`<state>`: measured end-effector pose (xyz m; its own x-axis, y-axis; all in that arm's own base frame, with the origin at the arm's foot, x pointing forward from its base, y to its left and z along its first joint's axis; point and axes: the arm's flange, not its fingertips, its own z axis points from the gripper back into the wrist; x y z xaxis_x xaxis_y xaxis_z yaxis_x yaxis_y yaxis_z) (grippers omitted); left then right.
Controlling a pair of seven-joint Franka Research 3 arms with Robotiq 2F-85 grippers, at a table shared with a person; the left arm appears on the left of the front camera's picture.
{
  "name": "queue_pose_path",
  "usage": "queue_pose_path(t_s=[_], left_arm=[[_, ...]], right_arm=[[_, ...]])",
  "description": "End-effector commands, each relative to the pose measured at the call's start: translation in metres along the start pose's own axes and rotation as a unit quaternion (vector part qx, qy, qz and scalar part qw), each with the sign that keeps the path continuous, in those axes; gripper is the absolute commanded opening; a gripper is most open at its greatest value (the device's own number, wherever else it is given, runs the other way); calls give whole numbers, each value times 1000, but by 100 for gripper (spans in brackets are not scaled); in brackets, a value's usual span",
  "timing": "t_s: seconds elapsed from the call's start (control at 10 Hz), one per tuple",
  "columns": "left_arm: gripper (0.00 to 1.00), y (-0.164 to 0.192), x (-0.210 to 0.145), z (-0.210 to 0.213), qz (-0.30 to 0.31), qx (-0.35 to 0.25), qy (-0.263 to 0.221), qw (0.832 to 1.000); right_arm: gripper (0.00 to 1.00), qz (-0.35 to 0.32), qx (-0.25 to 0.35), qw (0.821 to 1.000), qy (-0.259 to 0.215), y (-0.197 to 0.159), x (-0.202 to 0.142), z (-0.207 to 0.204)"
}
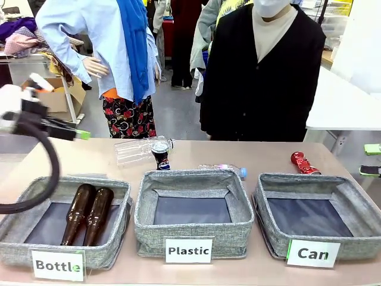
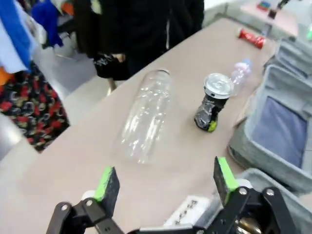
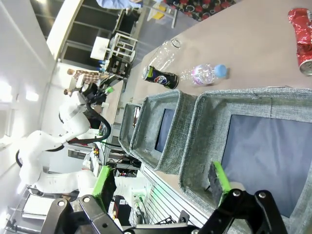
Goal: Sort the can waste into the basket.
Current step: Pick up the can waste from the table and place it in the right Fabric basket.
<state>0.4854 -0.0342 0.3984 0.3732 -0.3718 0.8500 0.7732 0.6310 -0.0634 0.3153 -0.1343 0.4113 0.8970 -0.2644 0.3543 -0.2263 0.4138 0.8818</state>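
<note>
A dark can with a silver top stands upright on the table behind the middle bin; in the left wrist view this dark can is ahead and to the right of my open, empty left gripper. A crushed red can lies behind the grey basket labelled "Can". My left gripper hovers above the table's far left. My right gripper is open and empty over the near rim of the basket, with the red can beyond it.
The "Bottle" bin holds two brown bottles. The "Plastic" bin stands in the middle. A large clear bottle and a small clear bottle lie near the dark can. A person in a black top stands at the far side.
</note>
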Motion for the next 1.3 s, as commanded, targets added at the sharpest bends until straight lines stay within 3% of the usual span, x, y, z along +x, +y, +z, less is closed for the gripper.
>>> queue_pose_path(t_s=[0.0, 0.2, 0.5, 1.2], left_arm=[[100, 12, 8, -47, -27, -20, 6, 999], [100, 0, 18, -98, -54, -56, 32, 996], [100, -16, 19, -139, -78, -97, 51, 991], [100, -53, 5, -172, -168, -170, -5, 971]], right_arm=[[100, 13, 12, 1000, -12, -1, 2, -1], [100, 13, 12, 1000, -12, -1, 2, -1], [100, 13, 12, 1000, -12, -1, 2, -1], [100, 13, 12, 1000, -12, -1, 2, -1]])
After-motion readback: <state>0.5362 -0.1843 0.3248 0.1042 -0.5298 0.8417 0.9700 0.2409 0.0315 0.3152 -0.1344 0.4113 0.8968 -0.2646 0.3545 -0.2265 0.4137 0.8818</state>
